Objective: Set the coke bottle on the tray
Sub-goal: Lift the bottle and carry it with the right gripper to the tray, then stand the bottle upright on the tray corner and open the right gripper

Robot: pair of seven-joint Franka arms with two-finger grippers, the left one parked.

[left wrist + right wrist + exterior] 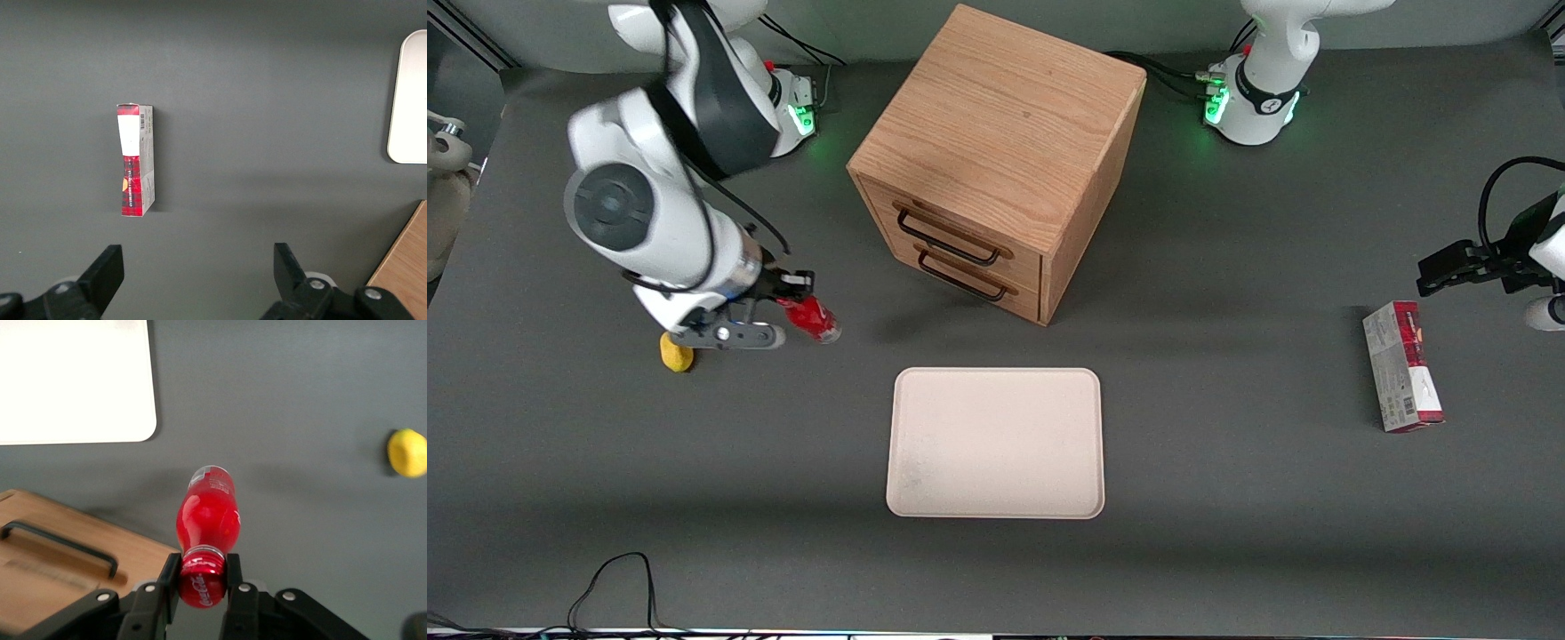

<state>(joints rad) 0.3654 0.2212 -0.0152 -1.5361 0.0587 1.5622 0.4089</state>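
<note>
The coke bottle (813, 318) is small and red, with a red cap and a clear base. My gripper (793, 293) is shut on its cap and holds it tilted above the table, toward the working arm's end. In the right wrist view the two black fingers (168, 581) clamp the cap, and the bottle (208, 517) hangs below my gripper (201, 581). The cream-beige tray (996, 442) lies flat and bare at the table's middle, nearer to the front camera than the drawer cabinet. Its corner also shows in the right wrist view (73, 380).
A wooden cabinet (996, 160) with two black-handled drawers stands farther from the camera than the tray. A yellow lemon (677, 352) lies under the arm beside the bottle. A red-and-grey carton box (1402, 366) lies toward the parked arm's end.
</note>
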